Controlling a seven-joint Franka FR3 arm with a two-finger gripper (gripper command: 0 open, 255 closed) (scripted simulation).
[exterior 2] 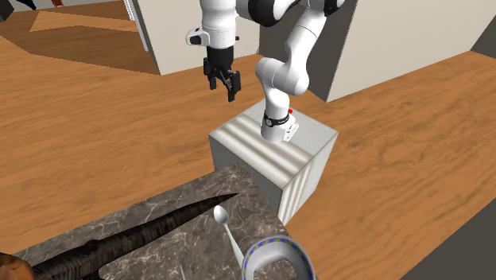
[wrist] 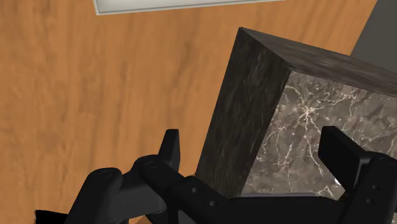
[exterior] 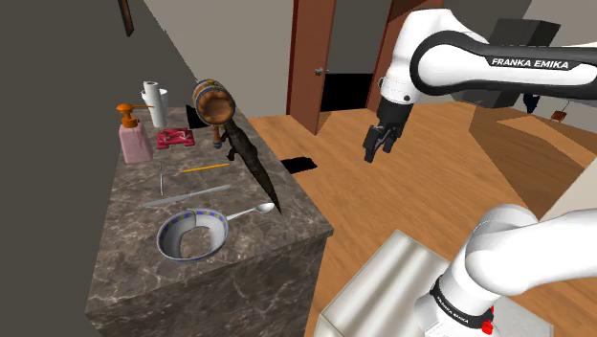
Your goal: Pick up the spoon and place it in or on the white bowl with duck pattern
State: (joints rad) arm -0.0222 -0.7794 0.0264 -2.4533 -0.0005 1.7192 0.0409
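Inventory, one station.

- My gripper (exterior: pixel 380 144): hangs in the air above the wood floor (exterior: pixel 411 206), off the edge of the counter (exterior: pixel 124 268), on the side toward my stand (exterior 2: pixel 274 155).
- My fingers (wrist: pixel 170 147): spread wide, with nothing pinched. In the wrist view the counter's corner lies above the gap between them.
- Spoon (exterior: pixel 247 213): grey and lying flat on the counter near the corner closest to my stand. Its scoop end points to the shoulder view's right and its handle runs to the bowl's rim. I cannot tell whether they touch. It is well apart from my gripper.
- Bowl (exterior: pixel 170 239): white with a blue-dotted rim, upright on the counter just beside the spoon.
- Knife (exterior: pixel 187 197): grey and flat, just beyond the bowl.
- Pencil (exterior: pixel 206 168): orange, past the knife.
- Soap bottle (exterior: pixel 132 136): pink, at the counter's far end.
- Barrel (exterior: pixel 212 98): brown with dark bands, on its side at the far end.
- Long dark shape (exterior: pixel 251 163): lies along the counter's floor-side edge, from the barrel toward the spoon.
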